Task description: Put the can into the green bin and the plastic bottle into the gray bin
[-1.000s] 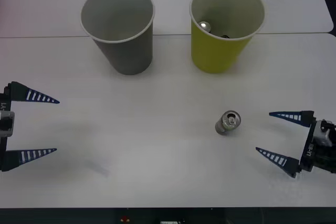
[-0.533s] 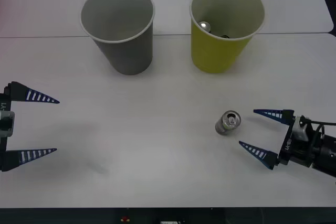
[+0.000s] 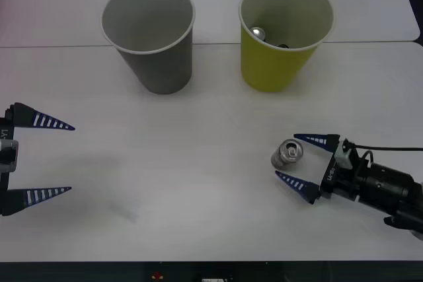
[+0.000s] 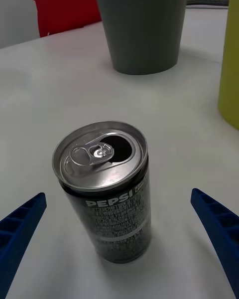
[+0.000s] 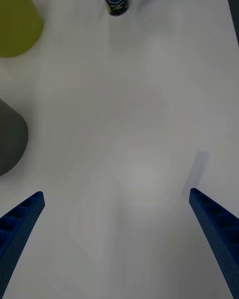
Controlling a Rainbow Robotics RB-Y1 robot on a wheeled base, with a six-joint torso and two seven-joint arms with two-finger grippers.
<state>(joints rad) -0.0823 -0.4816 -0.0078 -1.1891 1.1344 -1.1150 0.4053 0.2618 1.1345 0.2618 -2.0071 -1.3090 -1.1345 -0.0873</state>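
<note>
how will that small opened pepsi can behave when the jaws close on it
The small black-and-silver metal Pepsi can stands upright with its tab opening punched, so it is probably empty and light. Being tall and narrow, it may tip if nudged off-centre. Its thin wall could dent under the open right gripper.

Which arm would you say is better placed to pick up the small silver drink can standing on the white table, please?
The right. The right gripper is open with its fingers on either side of the upright silver drink can, while the left gripper hangs open far across the white table.
</note>
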